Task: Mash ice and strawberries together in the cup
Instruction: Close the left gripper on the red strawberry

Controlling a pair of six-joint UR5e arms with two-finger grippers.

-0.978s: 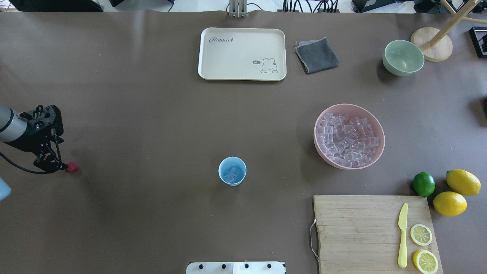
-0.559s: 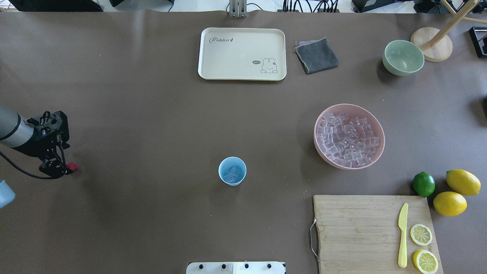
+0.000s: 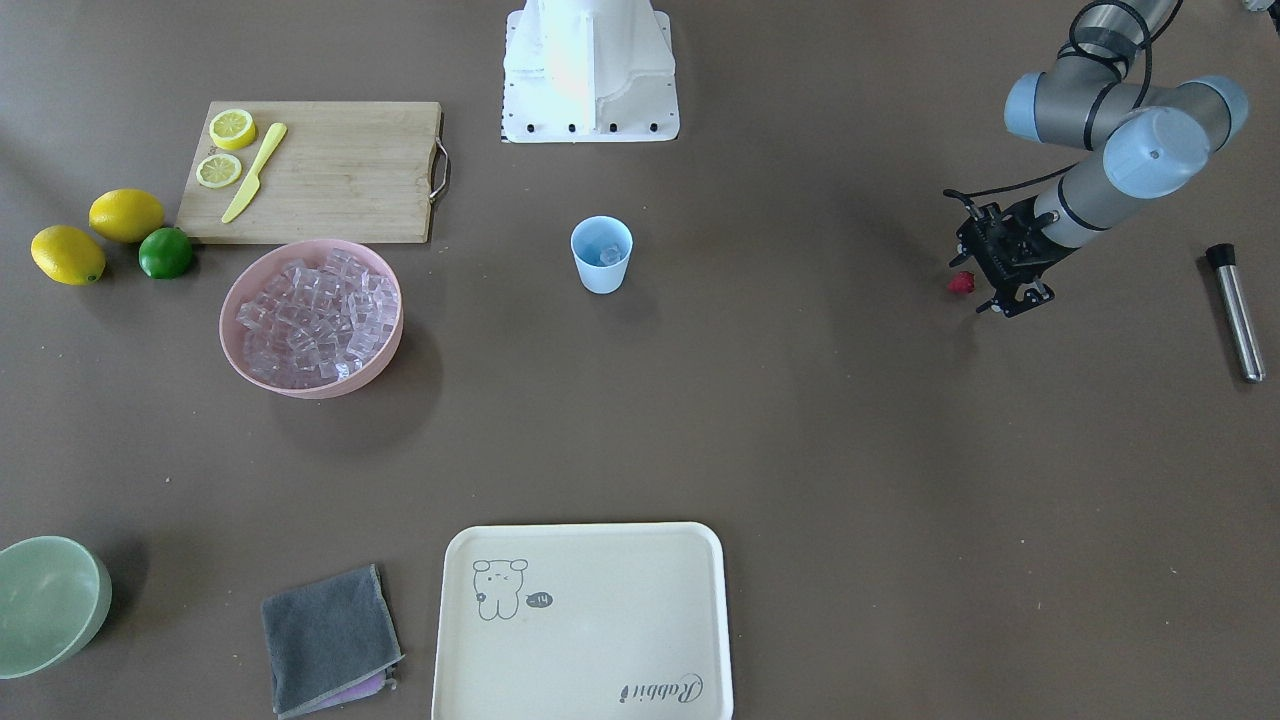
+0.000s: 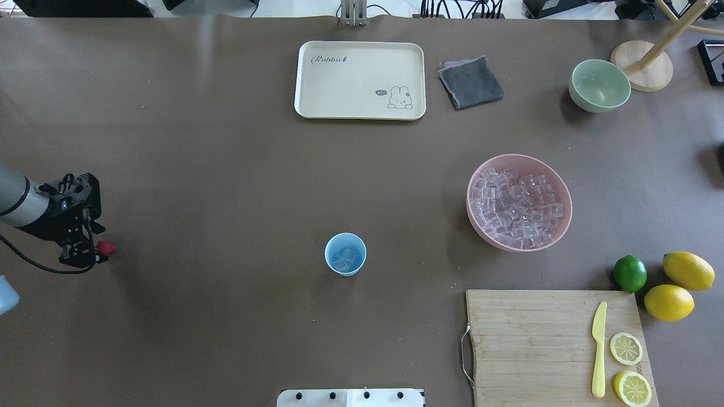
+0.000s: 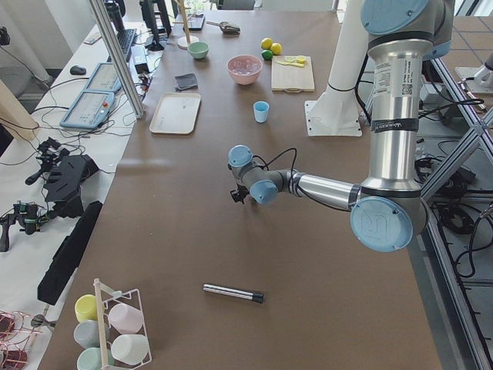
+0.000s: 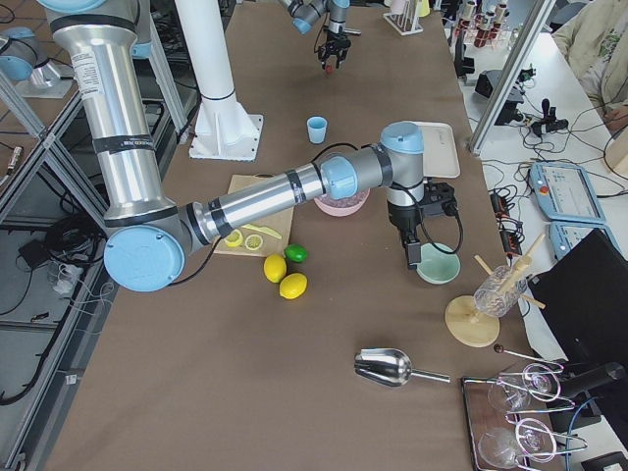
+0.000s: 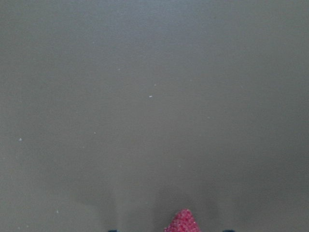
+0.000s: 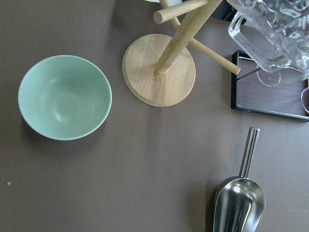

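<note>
The light blue cup [image 4: 345,254] stands upright near the table's middle with a few clear ice cubes [image 4: 345,259] inside. The small dark red strawberry [image 4: 106,247] lies at the far left of the table. My left gripper [image 4: 93,252] is low over it with the berry at its fingertips. In the left wrist view the strawberry [image 7: 182,222] shows at the bottom edge between two widely spaced finger tips, so the jaws look open. My right gripper [image 6: 414,257] hangs over the pale green bowl [image 8: 64,96]; I cannot tell whether it is open or shut.
A pink bowl [image 4: 472,186] full of ice stands right of the cup. A cutting board [image 4: 531,339] with a yellow knife and lemon slices, a lime [image 4: 629,273] and lemons are at the front right. A steel rod [image 3: 1237,312] lies beyond the left arm. A tray [image 4: 360,79] and grey cloth [image 4: 470,82] lie at the back.
My left wrist has shifted slightly right and toward the robot, bringing the fingers closer round the strawberry. The strawberry, the cup and the rest have stayed put.
</note>
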